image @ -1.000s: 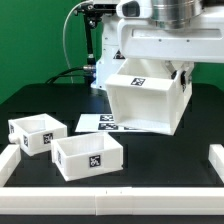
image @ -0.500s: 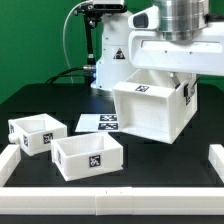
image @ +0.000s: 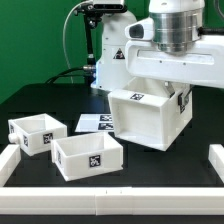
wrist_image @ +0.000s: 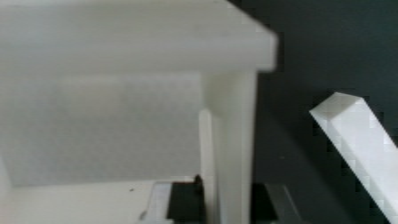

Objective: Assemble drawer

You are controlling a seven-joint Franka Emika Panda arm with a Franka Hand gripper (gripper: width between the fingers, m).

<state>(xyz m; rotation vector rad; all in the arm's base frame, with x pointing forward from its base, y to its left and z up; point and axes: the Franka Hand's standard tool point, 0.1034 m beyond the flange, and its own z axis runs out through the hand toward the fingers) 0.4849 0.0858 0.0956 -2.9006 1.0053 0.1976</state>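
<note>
Drawer case (image: 148, 120) hangs under my wrist just toward 3 o'clock of the exterior view's centre, tipped so one tagged face looks up and another looks toward the exterior view's right, its lowest corner dipping to 5 o'clock. It reads nearly as deep as wide, so I see no clear long axis, and I can see into its open side. My pincer (wrist_image: 228, 196) is clamped on one thin wall; the exterior view shows this below my wrist. Two loose drawers (image: 88, 157) (image: 37, 133) sit at 8 o'clock, open side up, with the marker board (image: 92, 122) partly covered. A blurred white bar (wrist_image: 361, 140) stays unidentified.
</note>
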